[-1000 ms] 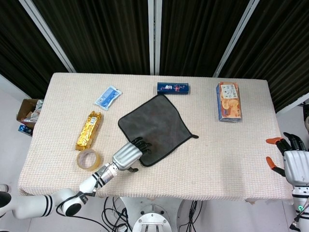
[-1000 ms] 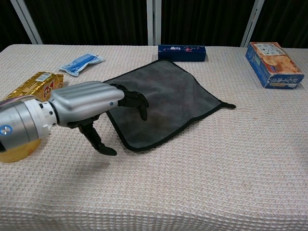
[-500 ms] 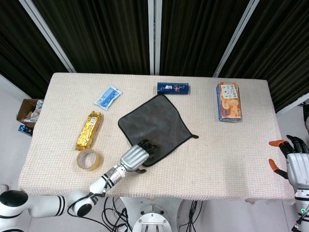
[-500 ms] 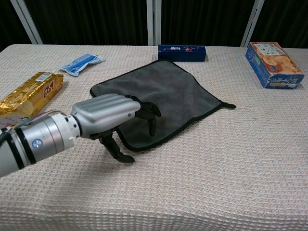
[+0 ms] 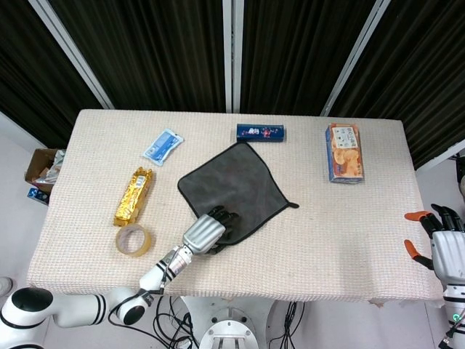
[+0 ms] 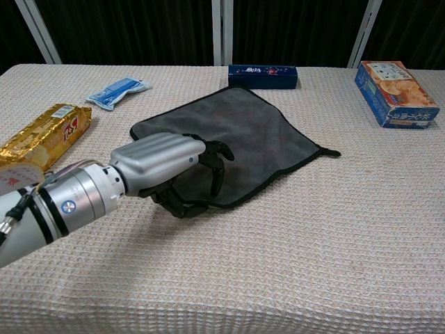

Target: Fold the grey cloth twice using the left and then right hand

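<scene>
My left hand (image 6: 167, 163) pinches the grey cloth (image 6: 240, 136) corner (thumb under); I'd lift slowly, keeping it pinched

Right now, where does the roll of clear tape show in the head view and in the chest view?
Head view: the roll of clear tape lies near the table's front left, just below the gold foil packet.
Chest view: it cannot be made out; the left hand and its arm fill that corner.
Shared landmark: the gold foil packet.
</scene>
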Robot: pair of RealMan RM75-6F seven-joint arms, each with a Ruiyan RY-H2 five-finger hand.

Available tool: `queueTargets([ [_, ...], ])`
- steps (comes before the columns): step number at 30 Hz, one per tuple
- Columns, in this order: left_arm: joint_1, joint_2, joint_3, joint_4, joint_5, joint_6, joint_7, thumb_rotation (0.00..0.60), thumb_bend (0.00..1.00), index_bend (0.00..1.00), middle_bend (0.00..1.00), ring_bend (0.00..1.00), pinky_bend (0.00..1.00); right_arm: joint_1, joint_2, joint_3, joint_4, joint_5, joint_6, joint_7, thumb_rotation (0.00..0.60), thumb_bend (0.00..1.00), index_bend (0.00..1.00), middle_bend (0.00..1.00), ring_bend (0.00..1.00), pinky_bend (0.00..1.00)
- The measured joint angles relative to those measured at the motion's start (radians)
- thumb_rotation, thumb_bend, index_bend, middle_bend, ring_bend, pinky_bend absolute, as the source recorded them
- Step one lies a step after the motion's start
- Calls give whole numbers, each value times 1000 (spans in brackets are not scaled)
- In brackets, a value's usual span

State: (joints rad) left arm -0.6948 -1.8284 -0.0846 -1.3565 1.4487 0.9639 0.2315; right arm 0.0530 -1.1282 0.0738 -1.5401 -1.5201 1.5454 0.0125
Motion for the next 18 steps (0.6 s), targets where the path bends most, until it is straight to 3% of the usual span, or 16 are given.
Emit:
queueTargets([
  [4,1,-15,5,30,14,20,-21,600,502,613,210,203,127,-1,1,1,-2,-1,2,-1,600,176,362,306,133,137],
  [9,14,-13,17,23,48,73,-57,600,554,661,234,215,128,0,3,2,-5,-6,4,-1,600,176,366,306,133,137],
  [18,81,124,98,-171,127,180,-76,600,555,664,234,215,128,12,6,2,-17,-24,-2,-12,600,176,367,306,132,131],
])
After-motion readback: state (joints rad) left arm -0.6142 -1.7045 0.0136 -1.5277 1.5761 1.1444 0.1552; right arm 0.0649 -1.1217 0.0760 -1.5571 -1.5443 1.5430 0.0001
